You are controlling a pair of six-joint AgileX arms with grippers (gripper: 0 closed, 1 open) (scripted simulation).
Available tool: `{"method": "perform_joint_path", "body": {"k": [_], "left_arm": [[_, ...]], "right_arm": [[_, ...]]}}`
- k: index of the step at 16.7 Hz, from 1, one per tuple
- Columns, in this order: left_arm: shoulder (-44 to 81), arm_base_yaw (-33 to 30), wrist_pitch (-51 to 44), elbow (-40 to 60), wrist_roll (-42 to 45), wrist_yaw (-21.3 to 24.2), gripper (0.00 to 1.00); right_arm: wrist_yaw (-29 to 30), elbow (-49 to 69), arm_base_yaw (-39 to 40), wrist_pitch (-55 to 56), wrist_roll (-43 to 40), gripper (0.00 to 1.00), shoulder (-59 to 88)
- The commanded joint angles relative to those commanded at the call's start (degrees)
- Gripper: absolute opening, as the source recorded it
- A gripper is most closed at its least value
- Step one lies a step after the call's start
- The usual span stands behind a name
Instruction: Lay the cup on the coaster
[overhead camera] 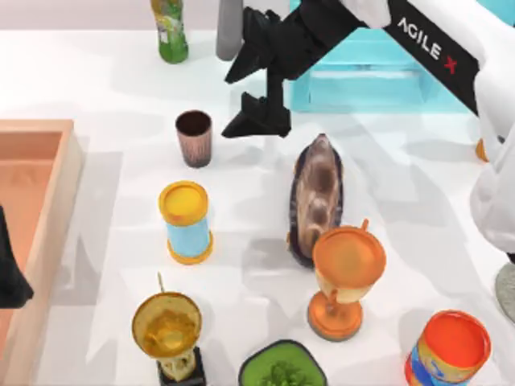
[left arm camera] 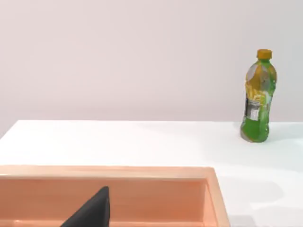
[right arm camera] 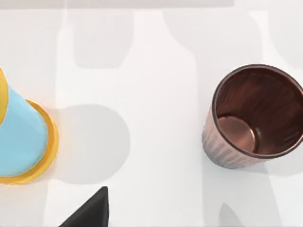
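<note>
Meanwhile, the cup [overhead camera: 194, 137] stood upright on the white table [overhead camera: 402, 193], just behind the yellow-topped light-blue cylinder [overhead camera: 187, 222] and untouched, its dark inside showing in the right wrist view [right arm camera: 253, 116]. The right gripper [overhead camera: 256, 92] hung just beside the cup, toward the table's right and a little farther back, its black fingers spread apart with nothing between them. The left gripper [overhead camera: 10, 269] sat parked over the orange tray [overhead camera: 56, 201], well to the left of the cup; whether it was released or clenched could not be told.
</note>
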Motion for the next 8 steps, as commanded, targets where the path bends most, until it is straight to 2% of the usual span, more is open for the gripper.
{"method": "perform_joint_path", "body": {"k": [8], "left_arm": [[0.0,0.0,0.0,0.0,0.0,0.0,1.0]], "right_arm": [[1.61,9.05,3.58,5.45,3.78,1.0,12.09]]}}
